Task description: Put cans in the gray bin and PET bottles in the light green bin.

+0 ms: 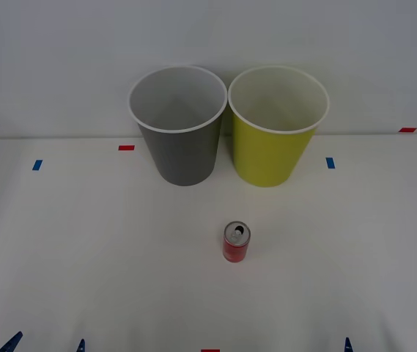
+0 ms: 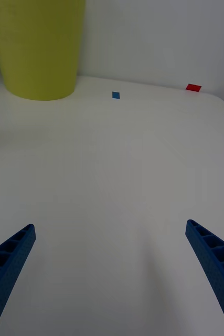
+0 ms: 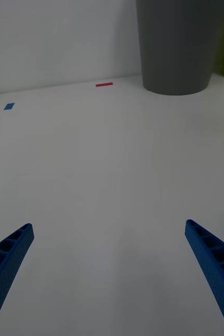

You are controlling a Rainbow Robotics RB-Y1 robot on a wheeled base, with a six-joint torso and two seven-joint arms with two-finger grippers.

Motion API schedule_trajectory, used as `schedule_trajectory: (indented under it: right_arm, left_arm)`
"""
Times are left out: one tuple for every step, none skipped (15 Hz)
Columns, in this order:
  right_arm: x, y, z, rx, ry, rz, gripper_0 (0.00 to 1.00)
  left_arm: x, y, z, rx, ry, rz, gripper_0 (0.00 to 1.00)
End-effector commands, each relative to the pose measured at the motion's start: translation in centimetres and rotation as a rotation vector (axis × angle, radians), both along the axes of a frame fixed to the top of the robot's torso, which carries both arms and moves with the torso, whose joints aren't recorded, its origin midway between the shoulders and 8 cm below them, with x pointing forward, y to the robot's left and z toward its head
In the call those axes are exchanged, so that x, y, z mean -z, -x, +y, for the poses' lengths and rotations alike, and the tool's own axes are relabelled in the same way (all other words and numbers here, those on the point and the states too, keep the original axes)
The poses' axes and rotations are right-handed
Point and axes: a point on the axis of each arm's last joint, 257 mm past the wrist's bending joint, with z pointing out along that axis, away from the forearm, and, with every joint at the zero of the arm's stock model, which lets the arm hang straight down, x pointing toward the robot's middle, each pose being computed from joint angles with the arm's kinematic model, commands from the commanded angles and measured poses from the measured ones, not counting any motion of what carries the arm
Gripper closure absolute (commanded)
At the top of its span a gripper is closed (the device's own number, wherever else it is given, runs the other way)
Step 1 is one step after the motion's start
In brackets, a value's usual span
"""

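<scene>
**Red can not yet binned, both bins waiting**

Red-painted metal with a silver top and pull tab: in the front view the can point(image 1: 236, 242) stands upright on the white desk point(image 1: 83, 242), about midway across it and nearer the front edge than the bins are. Nothing has been sorted as far as these views tell; what can be seen of the bin interiors is pale and bare. The gray bin point(image 1: 179, 128) and the light green bin point(image 1: 276, 130) stand side by side at the desk's back edge, rims almost touching, both round, tapered and smooth-walled with white rims. Small red and blue tape marks dot the matte surface. Blue fingertips peek up at the front edge, the left pincer point(image 1: 45, 343) toward the left corner and the right pincer point(image 1: 385, 345) toward the right corner, both well apart from the can.

From the right wrist, the right pincer's ribbed blue fingers point(image 2: 9, 257) are spread wide over bare desk, the light green bin beyond.

From the left wrist, the left pincer's fingers point(image 3: 9, 254) are likewise spread and hold nothing, facing the gray bin. The whole job remains, by my reckoning.
</scene>
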Motion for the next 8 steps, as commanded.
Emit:
schedule_trajectory:
  right_arm:
    - [0.0, 0.0, 0.0, 0.0, 0.0, 0.0, 0.0]
    - [0.0, 0.0, 0.0, 0.0, 0.0, 0.0, 0.0]
    - [0.0, 0.0, 0.0, 0.0, 0.0, 0.0, 0.0]
    - [0.0, 0.0, 0.0, 0.0, 0.0, 0.0, 0.0]
    - [0.0, 0.0, 0.0, 0.0, 0.0, 0.0, 0.0]
    - [0.0, 0.0, 0.0, 0.0, 0.0, 0.0, 0.0]
    - [0.0, 0.0, 0.0, 0.0, 0.0, 0.0, 0.0]
    - [0.0, 0.0, 0.0, 0.0, 0.0, 0.0, 0.0]
  left_arm:
    - [0.0, 0.0, 0.0, 0.0, 0.0, 0.0, 0.0]
    - [0.0, 0.0, 0.0, 0.0, 0.0, 0.0, 0.0]
    - [0.0, 0.0, 0.0, 0.0, 0.0, 0.0, 0.0]
    - [0.0, 0.0, 0.0, 0.0, 0.0, 0.0, 0.0]
    - [0.0, 0.0, 0.0, 0.0, 0.0, 0.0, 0.0]
    - [0.0, 0.0, 0.0, 0.0, 0.0, 0.0, 0.0]
    - [0.0, 0.0, 0.0, 0.0, 0.0, 0.0, 0.0]
    - [0.0, 0.0, 0.0, 0.0, 0.0, 0.0, 0.0]
